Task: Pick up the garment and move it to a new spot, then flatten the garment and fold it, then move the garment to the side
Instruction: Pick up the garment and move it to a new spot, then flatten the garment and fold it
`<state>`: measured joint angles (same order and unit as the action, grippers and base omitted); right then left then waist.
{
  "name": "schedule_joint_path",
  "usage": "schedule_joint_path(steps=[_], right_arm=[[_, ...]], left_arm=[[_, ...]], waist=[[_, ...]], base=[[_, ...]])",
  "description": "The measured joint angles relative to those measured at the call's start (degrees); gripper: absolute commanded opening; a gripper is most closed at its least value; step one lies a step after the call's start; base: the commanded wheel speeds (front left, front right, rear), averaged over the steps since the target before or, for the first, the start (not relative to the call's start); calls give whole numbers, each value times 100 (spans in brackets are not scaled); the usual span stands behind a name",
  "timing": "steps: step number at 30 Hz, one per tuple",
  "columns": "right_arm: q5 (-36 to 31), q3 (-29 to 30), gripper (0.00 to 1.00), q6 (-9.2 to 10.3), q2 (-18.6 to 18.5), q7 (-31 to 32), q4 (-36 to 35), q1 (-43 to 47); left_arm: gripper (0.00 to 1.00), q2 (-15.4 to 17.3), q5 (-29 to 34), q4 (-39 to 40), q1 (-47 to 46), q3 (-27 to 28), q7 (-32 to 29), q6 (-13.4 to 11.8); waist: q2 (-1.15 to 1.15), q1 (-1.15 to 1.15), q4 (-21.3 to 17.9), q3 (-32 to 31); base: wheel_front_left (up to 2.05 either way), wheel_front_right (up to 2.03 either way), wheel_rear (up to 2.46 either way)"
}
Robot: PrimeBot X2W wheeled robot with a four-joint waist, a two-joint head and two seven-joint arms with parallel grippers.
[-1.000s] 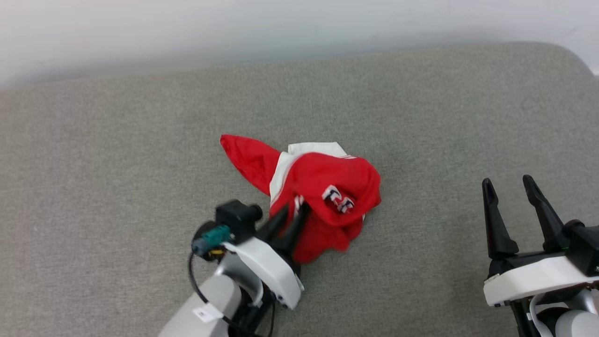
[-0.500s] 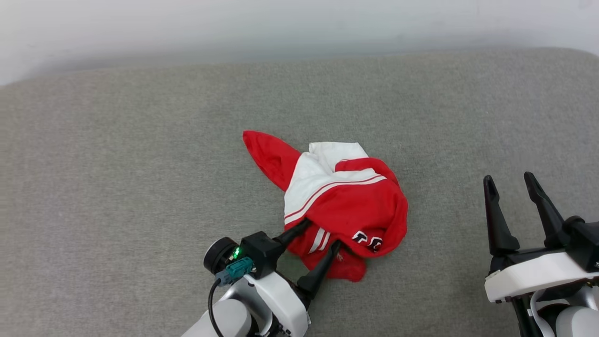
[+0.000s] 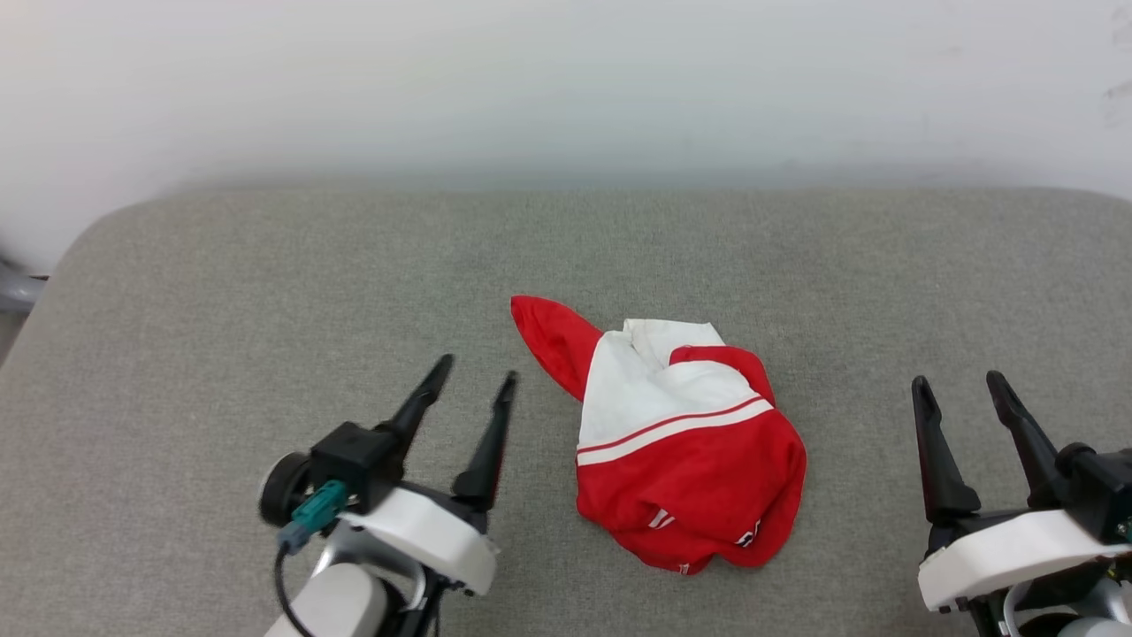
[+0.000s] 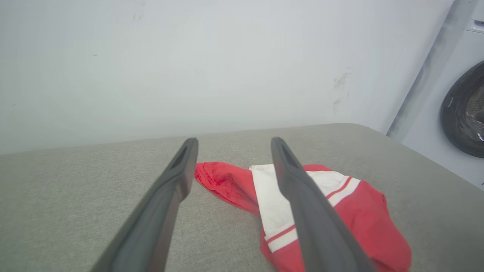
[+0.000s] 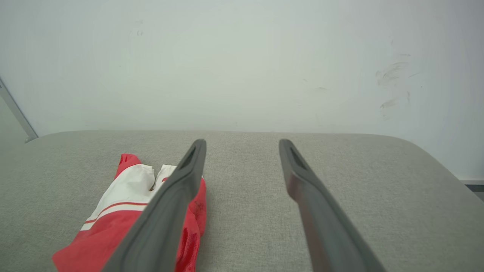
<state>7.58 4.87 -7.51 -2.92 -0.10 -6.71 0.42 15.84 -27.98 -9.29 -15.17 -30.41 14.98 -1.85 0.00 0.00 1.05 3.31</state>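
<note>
the red shirt (image 3: 681,442) lies bunched on the grey pad (image 3: 221,292) between the left claw (image 3: 478,370) and right claw (image 3: 957,379), both spread wide and empty, so pinching this heap could catch several layers at once and drag a lump rather than flatten it.

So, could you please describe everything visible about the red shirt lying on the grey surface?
The garment is a bright red shirt of soft cloth with a white panel, a red-and-white stripe and small white marks low down. It lies crumpled, not flattened, on the grey padded surface, touching only that. The left gripper and right gripper stand open either side, apart.
</note>
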Motion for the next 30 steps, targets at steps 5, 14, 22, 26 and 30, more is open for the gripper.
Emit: schedule_joint_path(steps=[5, 14, 22, 26, 30], right_arm=[[12, -5, 100, 0, 0, 68, -33, 175], [73, 11, 100, 0, 0, 166, -63, 387], [73, -30, 100, 0, 0, 189, -83, 430], [73, -42, 100, 0, 0, 190, -83, 427], [96, -44, 100, 0, 0, 186, -81, 421]], left_arm=[[100, 124, 16, 103, 403, 677, 9, -271], [100, 256, 111, 205, 987, 1388, 9, -369], [100, 222, 153, 102, 1138, 1468, 9, -259], [100, 199, 166, 62, 1138, 1499, 9, -218], [100, 207, 192, 8, 1113, 1524, 9, -170]], waist=[[0, 0, 37, -222], [0, -1, 70, -414], [0, -1, 75, -418], [0, -1, 68, -399], [0, -1, 44, -352]], base=[[0, 0, 0], [0, 0, 0], [0, 0, 0], [0, 0, 0], [0, 0, 0]])
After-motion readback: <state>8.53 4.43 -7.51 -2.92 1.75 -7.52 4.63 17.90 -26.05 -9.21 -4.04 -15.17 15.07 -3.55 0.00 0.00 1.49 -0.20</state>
